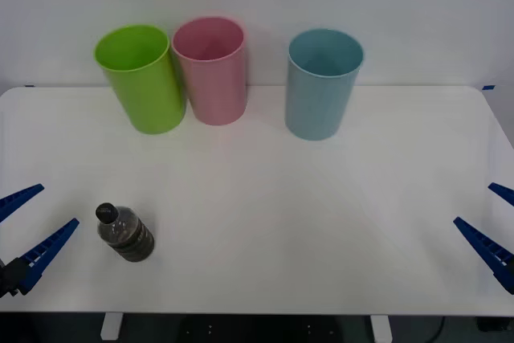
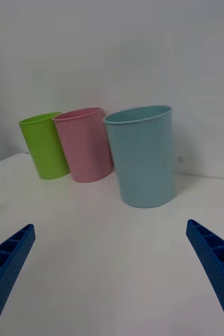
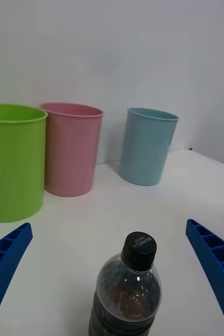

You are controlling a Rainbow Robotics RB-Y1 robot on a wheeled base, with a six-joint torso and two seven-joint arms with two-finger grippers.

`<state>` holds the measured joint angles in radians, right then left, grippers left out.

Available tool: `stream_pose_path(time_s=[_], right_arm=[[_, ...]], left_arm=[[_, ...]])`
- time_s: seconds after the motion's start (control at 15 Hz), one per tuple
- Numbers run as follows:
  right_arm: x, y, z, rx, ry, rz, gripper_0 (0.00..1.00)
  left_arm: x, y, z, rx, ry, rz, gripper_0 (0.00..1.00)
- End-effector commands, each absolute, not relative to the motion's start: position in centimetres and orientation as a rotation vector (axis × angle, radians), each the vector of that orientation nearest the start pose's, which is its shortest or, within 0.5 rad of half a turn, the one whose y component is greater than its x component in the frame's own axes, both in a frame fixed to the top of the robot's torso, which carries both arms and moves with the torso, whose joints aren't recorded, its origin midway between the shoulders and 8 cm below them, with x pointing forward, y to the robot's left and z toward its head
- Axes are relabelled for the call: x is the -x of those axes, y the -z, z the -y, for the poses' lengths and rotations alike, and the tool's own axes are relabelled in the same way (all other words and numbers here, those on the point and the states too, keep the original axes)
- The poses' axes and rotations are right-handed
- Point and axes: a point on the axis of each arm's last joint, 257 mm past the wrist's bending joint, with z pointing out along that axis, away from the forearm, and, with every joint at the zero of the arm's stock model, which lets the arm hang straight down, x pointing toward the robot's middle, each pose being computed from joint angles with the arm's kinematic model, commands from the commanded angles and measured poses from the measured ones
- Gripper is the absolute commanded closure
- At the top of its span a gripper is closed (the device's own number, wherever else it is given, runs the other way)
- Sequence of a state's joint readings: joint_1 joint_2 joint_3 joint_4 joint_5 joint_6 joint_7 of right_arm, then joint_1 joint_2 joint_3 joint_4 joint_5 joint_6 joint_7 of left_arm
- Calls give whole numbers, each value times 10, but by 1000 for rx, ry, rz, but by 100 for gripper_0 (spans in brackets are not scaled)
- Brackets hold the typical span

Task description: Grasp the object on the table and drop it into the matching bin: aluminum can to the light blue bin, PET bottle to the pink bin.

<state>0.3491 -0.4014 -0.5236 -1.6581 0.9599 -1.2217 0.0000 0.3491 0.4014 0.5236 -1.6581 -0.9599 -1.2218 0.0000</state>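
left gripper (image 1: 30, 228) open beside the upright bottle (image 1: 125, 233); a glancing close could topple it. right gripper (image 1: 491, 229) open, idle.

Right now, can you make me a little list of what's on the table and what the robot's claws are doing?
bottle: PET bottle, black cap, standing upright near the table's front left
bins: lime green bin, pink bin, light blue bin, in a row at the back
left claw: open, beside the bottle, not touching it
right claw: open, at the table's right edge, holding nothing
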Motion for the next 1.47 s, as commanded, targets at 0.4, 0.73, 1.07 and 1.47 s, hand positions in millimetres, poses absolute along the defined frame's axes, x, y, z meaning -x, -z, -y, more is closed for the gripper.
stream_pose_path(time_s=[0.4,0.73,1.07,1.47], right_arm=[[-342,169,330,465,-567,-1441,0],[-342,169,330,465,-567,-1441,0],[-342,169,330,465,-567,-1441,0],[-342,169,330,465,-567,-1441,0]], left_arm=[[-341,181,-333,-393,599,-1447,0],[-333,190,-341,-384,575,-1480,0],[-320,210,-355,-405,531,-1552,0],[-318,257,-372,-536,404,-1601,0]])
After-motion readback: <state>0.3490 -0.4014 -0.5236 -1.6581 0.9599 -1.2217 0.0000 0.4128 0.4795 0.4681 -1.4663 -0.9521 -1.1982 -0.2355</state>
